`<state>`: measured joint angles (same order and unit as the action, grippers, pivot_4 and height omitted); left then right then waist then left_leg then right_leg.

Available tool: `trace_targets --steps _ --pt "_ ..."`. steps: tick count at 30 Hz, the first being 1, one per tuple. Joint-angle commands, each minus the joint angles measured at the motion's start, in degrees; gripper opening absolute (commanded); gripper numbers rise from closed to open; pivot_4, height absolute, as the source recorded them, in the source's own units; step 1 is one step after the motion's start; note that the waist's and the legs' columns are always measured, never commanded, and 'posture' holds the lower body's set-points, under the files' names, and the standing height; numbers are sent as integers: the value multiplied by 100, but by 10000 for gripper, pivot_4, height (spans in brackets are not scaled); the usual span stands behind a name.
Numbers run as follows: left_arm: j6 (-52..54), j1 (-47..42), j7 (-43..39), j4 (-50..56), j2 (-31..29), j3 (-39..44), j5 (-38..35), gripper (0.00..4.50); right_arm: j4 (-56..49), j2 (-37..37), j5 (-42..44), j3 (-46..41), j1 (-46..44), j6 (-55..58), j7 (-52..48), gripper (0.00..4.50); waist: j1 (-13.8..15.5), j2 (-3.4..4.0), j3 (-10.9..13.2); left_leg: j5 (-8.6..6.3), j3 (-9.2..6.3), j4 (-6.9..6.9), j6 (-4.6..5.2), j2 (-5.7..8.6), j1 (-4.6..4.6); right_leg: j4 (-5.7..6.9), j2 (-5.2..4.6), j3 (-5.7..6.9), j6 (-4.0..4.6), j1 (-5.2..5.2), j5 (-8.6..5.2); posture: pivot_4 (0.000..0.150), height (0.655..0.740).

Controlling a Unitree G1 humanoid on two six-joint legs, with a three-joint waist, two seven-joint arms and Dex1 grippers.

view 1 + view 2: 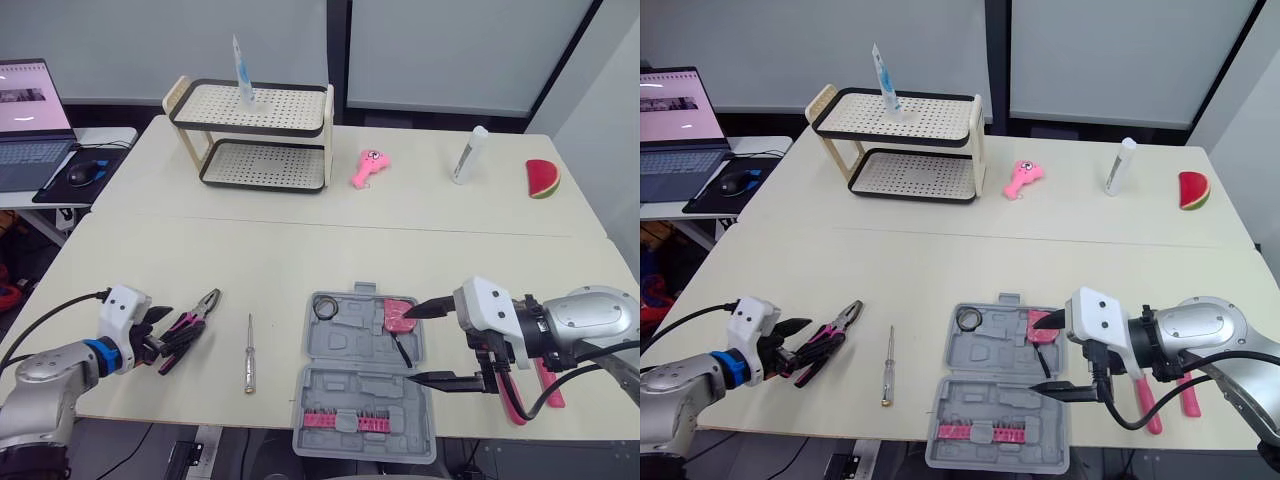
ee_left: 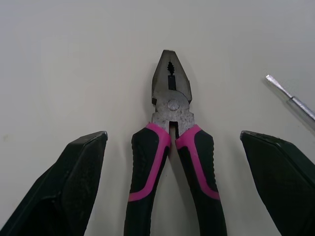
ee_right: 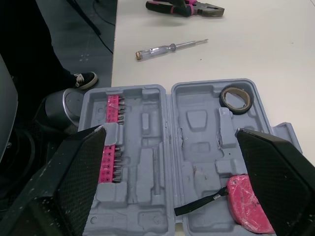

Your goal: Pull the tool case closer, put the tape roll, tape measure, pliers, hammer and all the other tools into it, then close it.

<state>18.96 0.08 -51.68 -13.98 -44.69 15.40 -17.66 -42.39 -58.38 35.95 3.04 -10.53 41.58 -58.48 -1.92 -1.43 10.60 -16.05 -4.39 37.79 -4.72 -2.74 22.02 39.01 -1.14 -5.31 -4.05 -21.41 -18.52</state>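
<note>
Grey tool case (image 1: 360, 385) open, holding tape roll (image 1: 325, 308) and pink tape measure (image 1: 399, 316); left of it, released left gripper (image 2: 172, 136) straddles pink-handled pliers (image 2: 170, 108); right gripper (image 1: 412, 345) released.

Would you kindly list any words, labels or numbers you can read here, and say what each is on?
No text reads clearly.
Laptop screen: content too small to read.
Tube on the rack: print too blurred to read.
White bottle: no legible label.
Tool case and pliers: no markings visible.
</note>
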Motion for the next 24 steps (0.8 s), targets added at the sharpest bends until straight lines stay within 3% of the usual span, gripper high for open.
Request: trace_targets --steps 1,10,13,18,24 --pt "-184 -116 105 -266 13 -175 249 45000 -176 19 -34 -43 -13 -80 74 44656 2 0 0 0 0 1 0 0 0 0 0 0 0 0 0 1500 7350" --pt "-166 -255 86 -551 59 -600 530 45000 -281 122 -46 44 -72 5 214 44656 13 30 -12 0 -1 2 0 2 -5 3 -1 1 -1 7 0 1500 7350" --pt "-80 -184 77 -503 62 -691 600 39268 -311 125 -24 41 -72 31 242 45000 13 44 -20 0 -2 2 0 2 -7 3 -1 1 -1 9 0 1500 7350" --pt "34 -52 78 -361 99 -694 560 25637 -317 131 -15 26 -70 46 278 45000 11 55 -26 0 -1 2 0 3 -9 3 -2 -1 -1 10 0 1500 7350" --pt "178 161 25 394 -142 -84 217 25077 -351 204 -45 -65 -22 -57 379 45000 -7 50 -23 0 0 1 0 2 -7 3 -2 -4 -1 8 0 1500 7350"
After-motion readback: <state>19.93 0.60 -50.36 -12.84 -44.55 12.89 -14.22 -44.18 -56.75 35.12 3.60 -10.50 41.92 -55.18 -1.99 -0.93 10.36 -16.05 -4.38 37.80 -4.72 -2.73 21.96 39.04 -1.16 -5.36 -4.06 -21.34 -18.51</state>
